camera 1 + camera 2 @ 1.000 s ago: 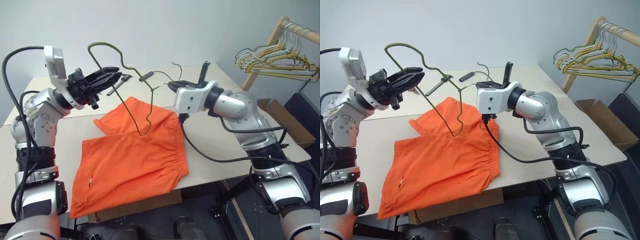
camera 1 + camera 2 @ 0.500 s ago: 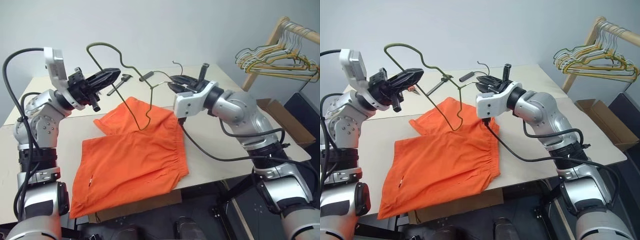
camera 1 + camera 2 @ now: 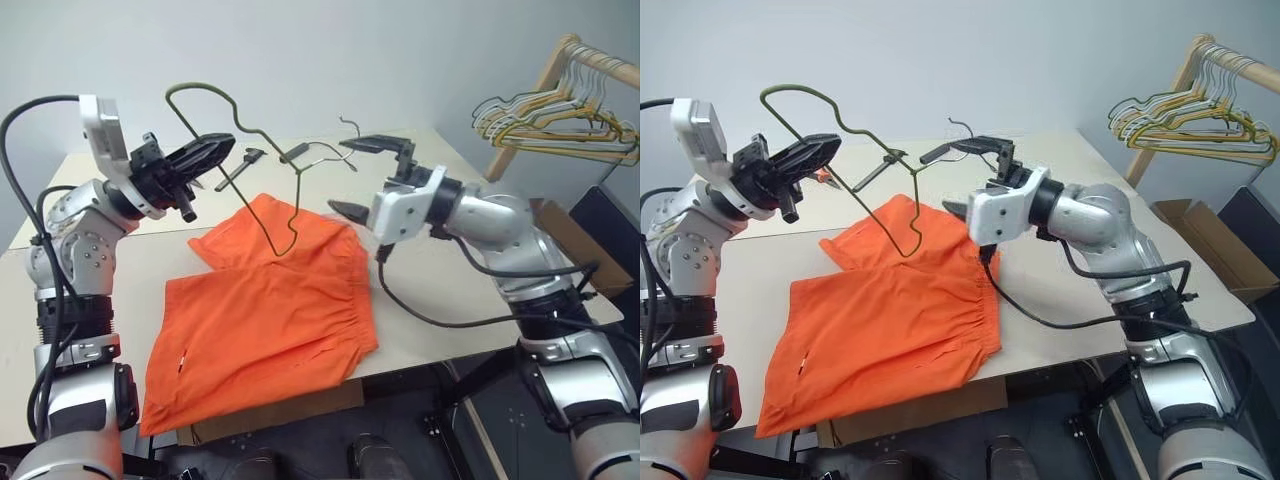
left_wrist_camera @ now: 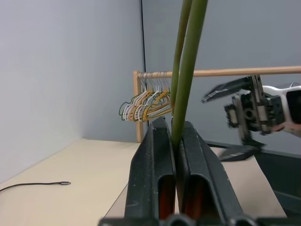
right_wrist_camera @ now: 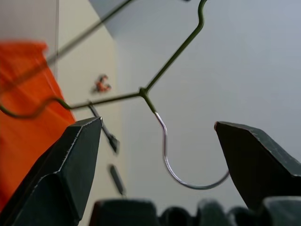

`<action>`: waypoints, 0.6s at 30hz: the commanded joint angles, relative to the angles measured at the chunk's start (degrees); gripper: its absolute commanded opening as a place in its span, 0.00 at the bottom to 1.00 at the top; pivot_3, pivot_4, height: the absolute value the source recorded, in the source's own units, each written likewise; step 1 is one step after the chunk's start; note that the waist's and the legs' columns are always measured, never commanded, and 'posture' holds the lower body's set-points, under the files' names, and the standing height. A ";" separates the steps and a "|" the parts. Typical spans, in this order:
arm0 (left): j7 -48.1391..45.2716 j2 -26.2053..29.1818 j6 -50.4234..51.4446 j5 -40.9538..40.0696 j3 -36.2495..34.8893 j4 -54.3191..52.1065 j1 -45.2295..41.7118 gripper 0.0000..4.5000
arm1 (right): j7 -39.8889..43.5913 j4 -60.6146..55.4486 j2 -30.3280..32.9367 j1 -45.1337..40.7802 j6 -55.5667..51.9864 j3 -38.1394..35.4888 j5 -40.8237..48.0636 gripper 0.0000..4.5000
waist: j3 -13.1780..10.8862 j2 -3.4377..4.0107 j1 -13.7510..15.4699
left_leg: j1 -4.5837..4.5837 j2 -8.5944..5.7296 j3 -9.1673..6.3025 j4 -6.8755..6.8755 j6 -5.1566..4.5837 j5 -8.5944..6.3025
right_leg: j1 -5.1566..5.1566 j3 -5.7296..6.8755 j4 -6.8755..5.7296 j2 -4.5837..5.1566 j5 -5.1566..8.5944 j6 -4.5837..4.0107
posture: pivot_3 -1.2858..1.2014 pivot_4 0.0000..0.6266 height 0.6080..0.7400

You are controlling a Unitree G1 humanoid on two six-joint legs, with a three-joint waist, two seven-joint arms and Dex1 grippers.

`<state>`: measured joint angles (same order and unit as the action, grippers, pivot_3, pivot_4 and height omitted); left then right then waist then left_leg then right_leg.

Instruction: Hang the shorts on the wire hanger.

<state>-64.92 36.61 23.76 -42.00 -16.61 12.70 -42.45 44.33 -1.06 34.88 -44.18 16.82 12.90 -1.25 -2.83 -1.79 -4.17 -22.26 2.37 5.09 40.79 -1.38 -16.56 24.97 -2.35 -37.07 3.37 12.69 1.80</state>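
The left gripper [image 3: 222,146] is clamped on the thin olive-green wire hanger [image 3: 262,136], holding it in the air above the bright orange fabric shorts [image 3: 268,305] spread flat on the beige table [image 3: 440,290]. The right gripper [image 3: 362,176], fingers spread wide, sits just right of the hanger's silvery hook [image 5: 176,160], holding nothing.

Silver jointed arms, looping black cables, white wrist housings, black two-fingered pincers

**Table layout**

Shorts [image 3: 265,310] lie on the table [image 3: 450,290], front-left part. Wire hanger [image 3: 262,140] is up in the air above the shorts' back edge. Hanger rack [image 3: 570,100] stands to the right, behind the table. Cardboard box [image 3: 570,245] sits below it.
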 commanded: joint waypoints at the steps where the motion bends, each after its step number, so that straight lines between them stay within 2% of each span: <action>1: -2.47 1.72 0.46 -3.84 -4.48 1.17 -1.90 0.00 | 8.34 -4.91 1.75 0.36 -11.22 -5.63 16.67 0.99 | 0.00 0.00 -0.04 | 0.01 0.00 0.00 0.01 0.00 0.00 | 0.00 0.00 0.00 0.01 0.00 0.00 | 0.50 0.00 1.00; 7: -9.24 3.80 4.47 -10.70 -10.16 5.99 -2.28 0.00 | 21.35 -4.73 6.62 0.42 -40.44 -10.53 41.33 0.99 | 0.00 0.00 0.01 | 0.29 0.10 0.02 0.00 -0.06 -0.03 | -0.27 0.04 0.08 -0.04 0.00 0.00 | 0.50 0.00 1.00; 10: -10.35 3.94 7.32 -13.39 -11.55 7.23 -2.59 0.00 | 25.12 -1.78 8.22 -1.85 -50.61 -6.98 42.14 0.99 | 0.00 0.00 0.12 | 0.62 0.12 0.02 0.00 -0.13 -0.08 | -0.65 0.12 0.22 -0.04 0.02 0.00 | 0.50 0.00 1.00; 15: -9.20 2.23 12.15 -17.45 -13.17 7.53 -2.36 0.00 | 24.46 8.22 0.95 -6.92 -61.56 -4.43 42.40 0.99 | 0.07 -0.05 -0.04 | 0.87 0.11 0.07 -0.02 -0.21 -0.15 | -0.81 0.06 0.17 -0.04 0.02 0.01 | 0.50 0.00 1.00; 18: -8.05 0.91 13.21 -19.07 -14.00 6.70 -2.06 0.00 | 24.14 12.59 -2.84 -8.84 -61.86 -2.96 39.14 0.99 | 0.07 -0.04 0.00 | 0.72 0.11 0.03 -0.03 -0.20 -0.14 | -0.68 0.08 0.15 -0.05 0.02 0.01 | 0.50 0.00 1.00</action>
<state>-73.55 37.42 36.48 -59.04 -28.90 20.97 -43.26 68.51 10.48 32.50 -50.89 -44.35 10.44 38.73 -2.76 -1.83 -4.17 -21.65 2.48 5.11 40.75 -1.58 -16.70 24.35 -2.25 -36.97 3.32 12.71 1.81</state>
